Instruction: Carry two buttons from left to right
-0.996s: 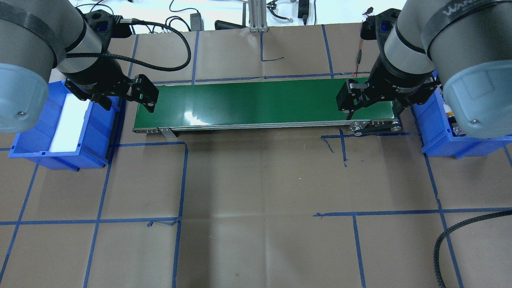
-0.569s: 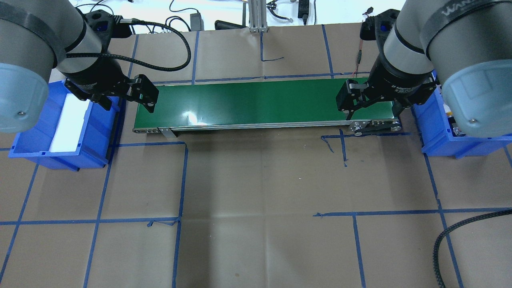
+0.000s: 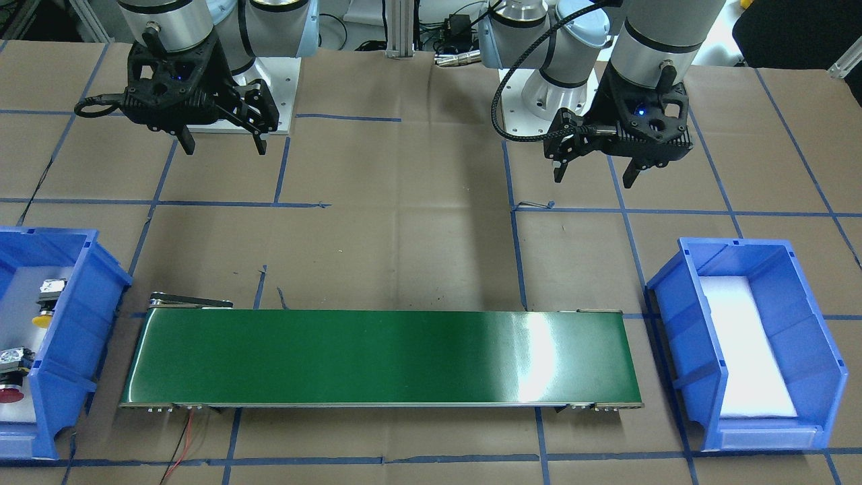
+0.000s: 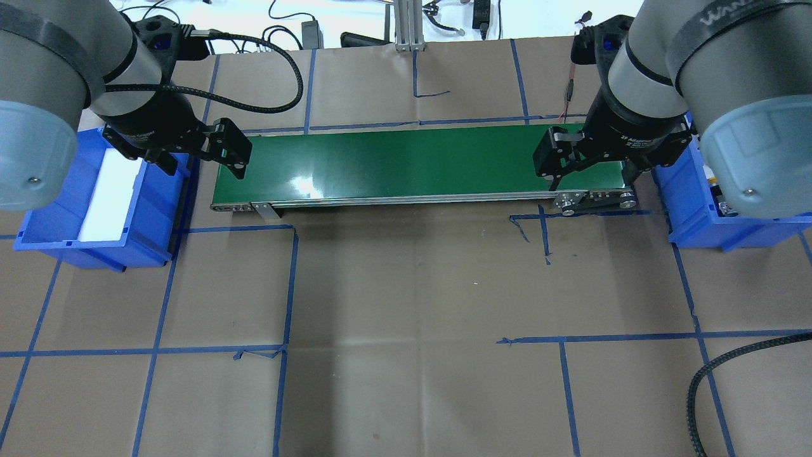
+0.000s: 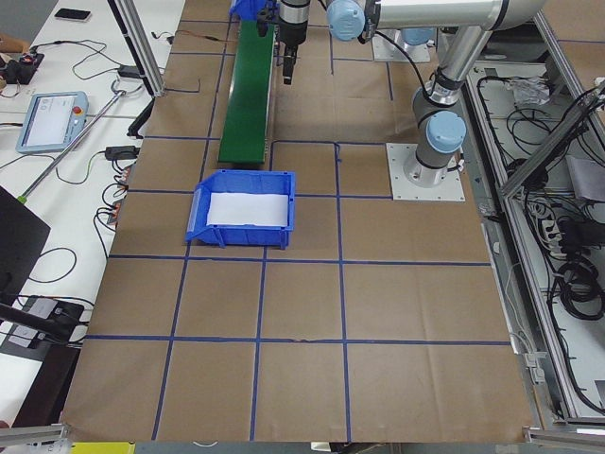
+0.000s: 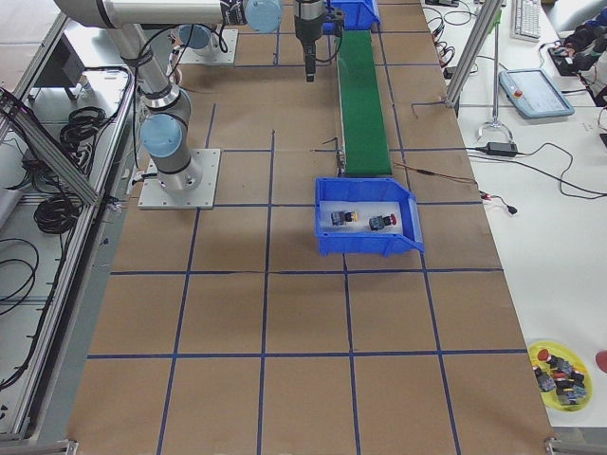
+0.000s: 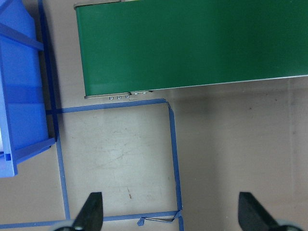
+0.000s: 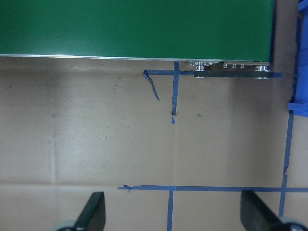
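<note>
Both buttons lie in the blue bin [image 3: 74, 316] on my right side: the yellow-capped one [image 3: 44, 315] and the red-capped one [image 3: 9, 392]. The exterior right view shows them side by side in that bin [image 6: 339, 218] [image 6: 381, 223]. In the overhead view my right arm mostly hides them. My left gripper [image 3: 592, 176] is open and empty, hovering above the table near the belt's left end. My right gripper [image 3: 222, 147] is open and empty, hovering near the belt's right end. Both wrist views show wide-open fingertips [image 7: 91, 211] [image 8: 94, 211] over brown paper.
A green conveyor belt [image 4: 406, 162] runs between the two bins. The blue bin [image 4: 152, 209] on my left holds only a white foam pad [image 3: 741, 343]. Blue tape lines cross the brown table cover. A black cable [image 4: 717, 374] lies at the front right.
</note>
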